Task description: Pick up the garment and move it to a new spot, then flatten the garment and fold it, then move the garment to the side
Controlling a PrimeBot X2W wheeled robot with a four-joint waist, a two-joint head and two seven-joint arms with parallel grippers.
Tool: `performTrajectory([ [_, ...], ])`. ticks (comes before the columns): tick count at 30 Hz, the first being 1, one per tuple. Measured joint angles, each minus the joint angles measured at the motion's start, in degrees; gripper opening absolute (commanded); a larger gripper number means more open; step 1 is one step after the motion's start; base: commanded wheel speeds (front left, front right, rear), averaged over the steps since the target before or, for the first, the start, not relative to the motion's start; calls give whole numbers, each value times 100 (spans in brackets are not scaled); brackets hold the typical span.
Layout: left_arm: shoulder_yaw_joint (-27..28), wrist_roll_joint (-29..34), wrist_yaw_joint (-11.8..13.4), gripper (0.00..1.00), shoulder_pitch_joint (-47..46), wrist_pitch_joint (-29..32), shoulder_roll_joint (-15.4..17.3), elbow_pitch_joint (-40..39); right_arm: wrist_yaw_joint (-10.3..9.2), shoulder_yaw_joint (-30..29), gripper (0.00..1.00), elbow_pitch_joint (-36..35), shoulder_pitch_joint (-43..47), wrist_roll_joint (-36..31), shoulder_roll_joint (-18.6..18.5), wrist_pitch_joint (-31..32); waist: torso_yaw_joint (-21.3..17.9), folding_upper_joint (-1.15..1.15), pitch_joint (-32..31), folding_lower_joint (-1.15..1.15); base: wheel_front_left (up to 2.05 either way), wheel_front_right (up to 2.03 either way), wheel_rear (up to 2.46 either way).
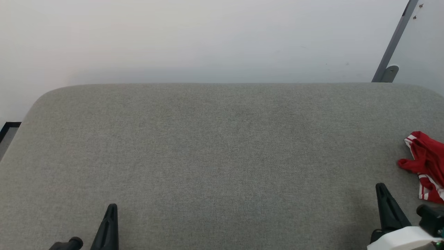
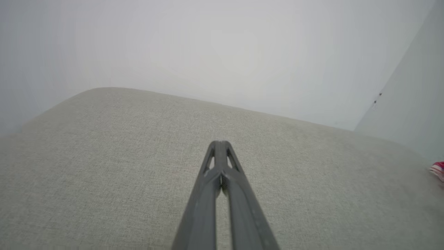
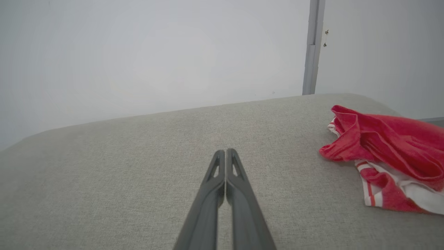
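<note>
Left gripper (image 1: 111, 209): long dark fingers clenched together, empty, over bare table, well apart from the garment.
Right gripper (image 1: 381, 190): clenched, empty, near the garment, not touching.
Garment (image 1: 427, 161): soft bright red sports cloth, white panels, striped edging, crumpled at right edge of table.
Table (image 1: 222, 139): broad, grey, fabric-covered, rounded corners.

The garment (image 1: 427, 161) lies crumpled, far right on the grey fabric surface (image 1: 208, 146).
</note>
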Motion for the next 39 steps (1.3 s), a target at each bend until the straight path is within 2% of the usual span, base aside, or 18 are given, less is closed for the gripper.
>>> performTrajectory([
  [17,27,-1736,0,0,-305,385,3,248,0,-94,0,-53,-126,1601,179,431,-47,0,29,0,0,0,0],
  [39,105,-3494,0,0,-716,816,-10,456,-1,-188,0,-127,-304,3241,374,901,-108,0,66,0,0,0,0],
])
